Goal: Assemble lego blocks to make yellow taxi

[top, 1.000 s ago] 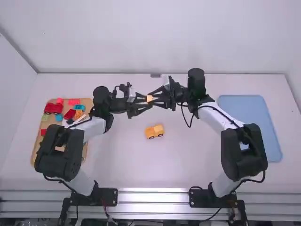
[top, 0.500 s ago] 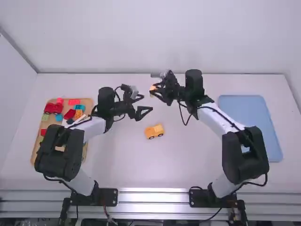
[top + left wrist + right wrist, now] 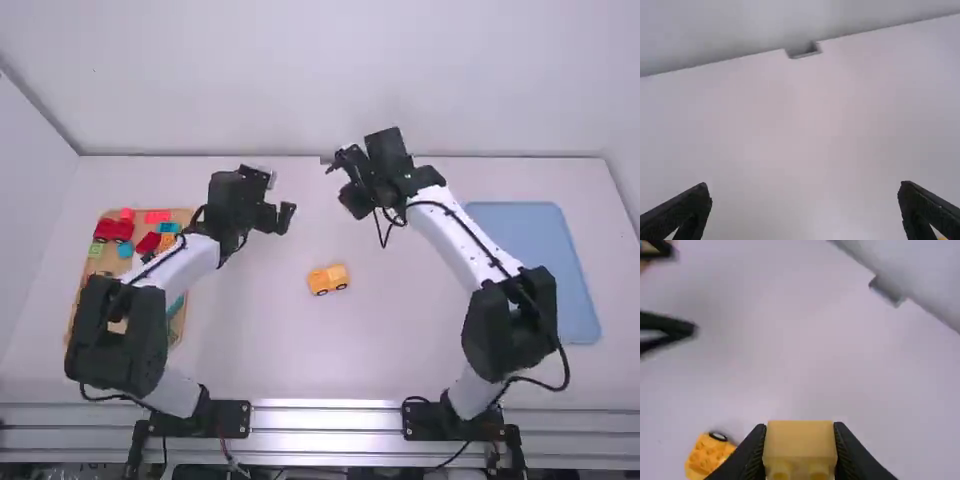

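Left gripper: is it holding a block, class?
No, the left gripper has its fingers spread wide apart, with bare table seen between them.

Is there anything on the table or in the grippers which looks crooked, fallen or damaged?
Nothing stands out. The yellow toy car looks upright on its wheels, the right gripper holds its yellow block level between the fingers, and no visible damage shows on either.
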You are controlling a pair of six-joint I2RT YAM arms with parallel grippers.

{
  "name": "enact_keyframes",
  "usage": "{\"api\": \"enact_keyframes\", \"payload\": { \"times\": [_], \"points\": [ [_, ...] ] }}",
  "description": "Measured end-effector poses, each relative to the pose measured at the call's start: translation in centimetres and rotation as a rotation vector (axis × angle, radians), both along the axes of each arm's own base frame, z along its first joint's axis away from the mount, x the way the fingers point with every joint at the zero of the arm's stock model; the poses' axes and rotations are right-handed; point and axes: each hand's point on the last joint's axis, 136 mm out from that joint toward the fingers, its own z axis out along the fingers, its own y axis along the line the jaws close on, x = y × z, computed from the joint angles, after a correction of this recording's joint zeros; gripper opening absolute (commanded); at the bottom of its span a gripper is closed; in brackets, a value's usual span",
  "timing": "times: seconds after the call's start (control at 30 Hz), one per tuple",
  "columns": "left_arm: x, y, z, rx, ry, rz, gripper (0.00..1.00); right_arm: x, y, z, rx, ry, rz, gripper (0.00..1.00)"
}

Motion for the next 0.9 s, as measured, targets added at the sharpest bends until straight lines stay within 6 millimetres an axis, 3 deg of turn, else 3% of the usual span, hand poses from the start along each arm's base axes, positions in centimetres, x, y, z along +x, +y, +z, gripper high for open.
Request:
{"api": "enact_keyframes", "payload": {
  "times": [0.13,0.23,0.3,0.37,0.43,0.5,0.57,0.73,0.9],
  "points": [
    [-1.6,2.6,5.8,0.044,-0.105,0.123,0.99,-0.6,0.8,-4.7,-0.059,0.164,0.077,0.02],
    [-3.9,4.9,9.8,0.064,-0.207,0.231,0.99,-1.0,2.4,-6.9,-0.091,0.231,0.168,0.02],
    [-6.3,6.6,11.4,0.072,-0.271,0.314,0.99,-1.4,4.3,-7.4,-0.110,0.235,0.258,0.03],
    [-7.6,7.4,11.6,0.074,-0.293,0.351,0.99,-1.7,5.6,-7.3,-0.118,0.226,0.315,0.03],
    [-10.3,9.1,11.2,0.074,-0.329,0.426,0.99,-3.1,8.7,-6.6,-0.133,0.186,0.445,0.03],
    [-12.0,9.9,10.9,0.073,-0.352,0.460,0.99,-4.0,10.2,-6.1,-0.141,0.164,0.512,0.03],
    [-14.4,11.0,11.0,0.061,-0.409,0.513,0.99,-6.1,12.2,-5.9,-0.157,0.147,0.622,0.02],
    [-18.1,12.4,12.9,0.010,-0.548,0.575,0.99,-9.8,14.2,-7.6,-0.234,0.158,0.782,0.02],
    [-19.3,12.8,12.8,0.007,-0.563,0.590,0.99,-11.4,15.1,-10.3,-0.332,0.167,0.850,0.01]
  ]
}}
